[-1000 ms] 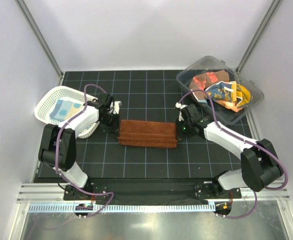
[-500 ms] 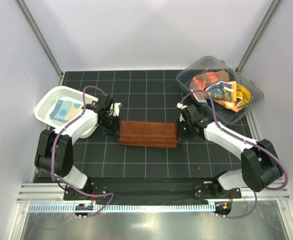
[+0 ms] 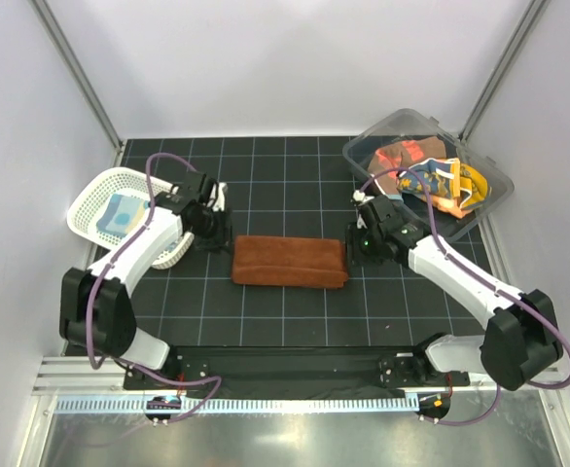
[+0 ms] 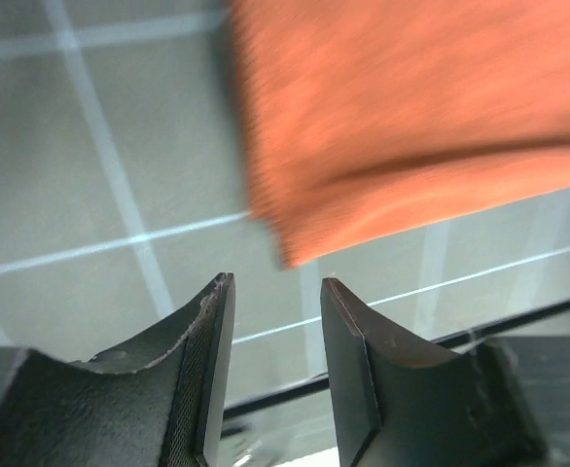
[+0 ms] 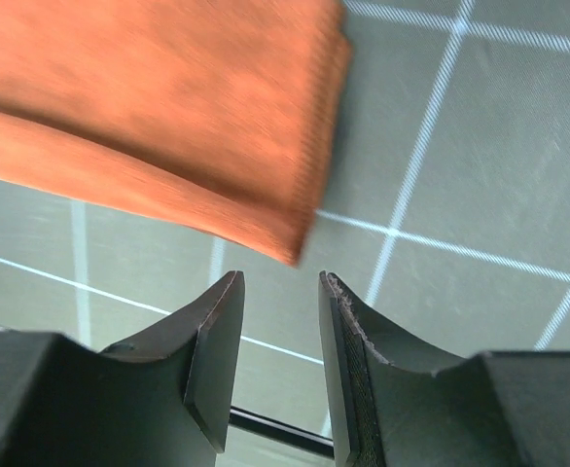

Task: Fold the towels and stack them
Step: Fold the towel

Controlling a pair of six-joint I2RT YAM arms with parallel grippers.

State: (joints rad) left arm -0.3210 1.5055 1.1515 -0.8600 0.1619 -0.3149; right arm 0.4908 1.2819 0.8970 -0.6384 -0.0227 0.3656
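A rust-brown towel [image 3: 289, 262] lies folded into a long strip on the black grid mat [image 3: 285, 185]. My left gripper [image 3: 212, 232] hangs just off its left end, open and empty; in the left wrist view the towel [image 4: 411, 107] sits beyond the gripper [image 4: 275, 292]. My right gripper [image 3: 361, 245] stands off the towel's right end, also open with nothing between its fingers; the towel [image 5: 159, 107] lies past the gripper [image 5: 280, 287]. More towels [image 3: 426, 175], orange, yellow and blue, are heaped in the clear bin. Another towel [image 3: 122, 214] lies in the white basket.
The clear plastic bin [image 3: 494, 185] stands at the back right, close behind the right arm. The white mesh basket [image 3: 95, 195] stands at the left, beside the left arm. The mat's near edge meets a metal rail [image 3: 295, 401].
Both grippers have let go of the towel's ends and opened. Both have drawn back a little from the towel, which now lies flatter and neater.
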